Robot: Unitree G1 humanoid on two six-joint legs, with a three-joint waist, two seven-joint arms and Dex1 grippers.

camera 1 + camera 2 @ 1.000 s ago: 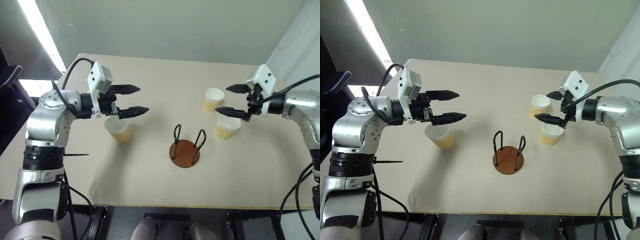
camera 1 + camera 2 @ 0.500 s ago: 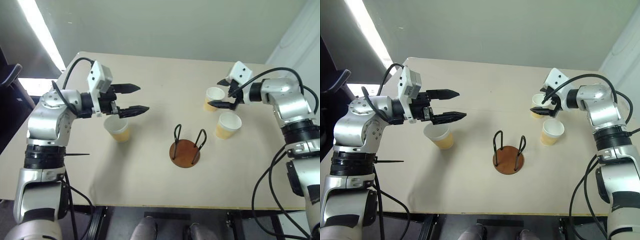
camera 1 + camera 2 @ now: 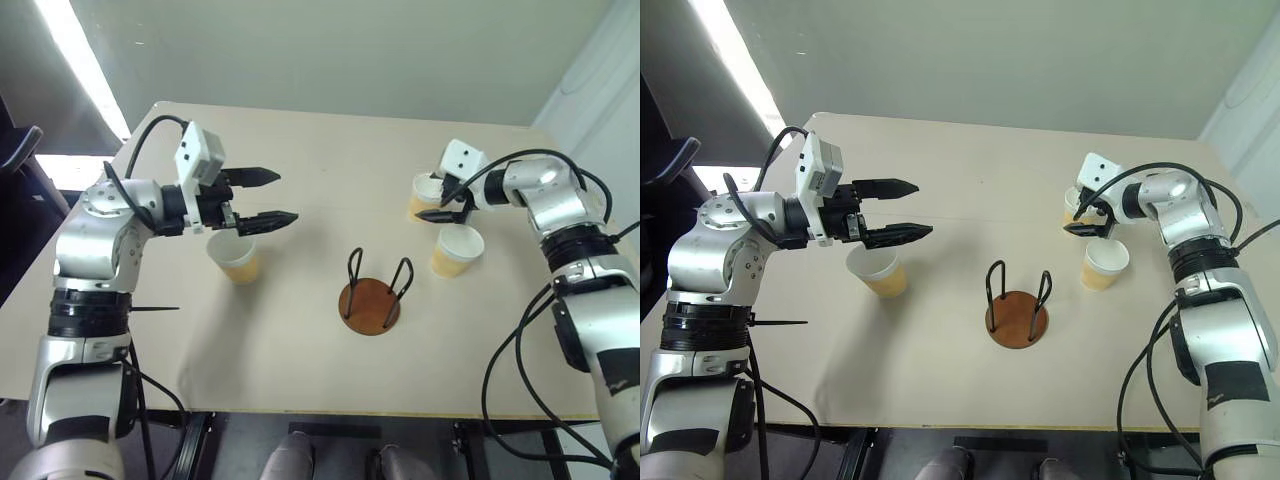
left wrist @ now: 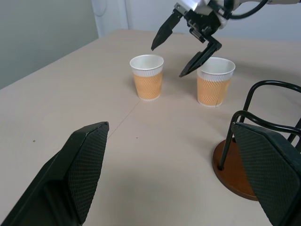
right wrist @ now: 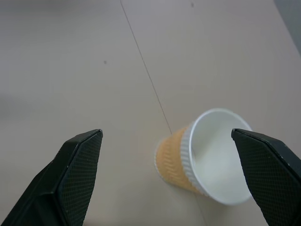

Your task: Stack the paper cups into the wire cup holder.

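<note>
Three paper cups stand upright on the table. One cup (image 3: 235, 258) is on the left, just below my left gripper (image 3: 280, 198), which hovers open and level above it. Over on the right are a far cup (image 3: 424, 192) and a nearer cup (image 3: 457, 250). My right gripper (image 3: 432, 207) hangs open over the far cup, tilted down; the right wrist view has that cup (image 5: 207, 157) between its fingers, below them and untouched. The wire cup holder (image 3: 372, 295), a brown disc with two black loops, stands empty at the table's middle. The left wrist view takes in both right cups (image 4: 147, 76) and the holder (image 4: 256, 141).
The beige table (image 3: 300, 380) has a thin seam line running across it past the far cup. Its front edge is close to me, and a wall lies beyond the far edge.
My right gripper has swung from beside the nearer right cup to over the far right cup, tilting down. The left arm has stayed still. No cup has moved.
</note>
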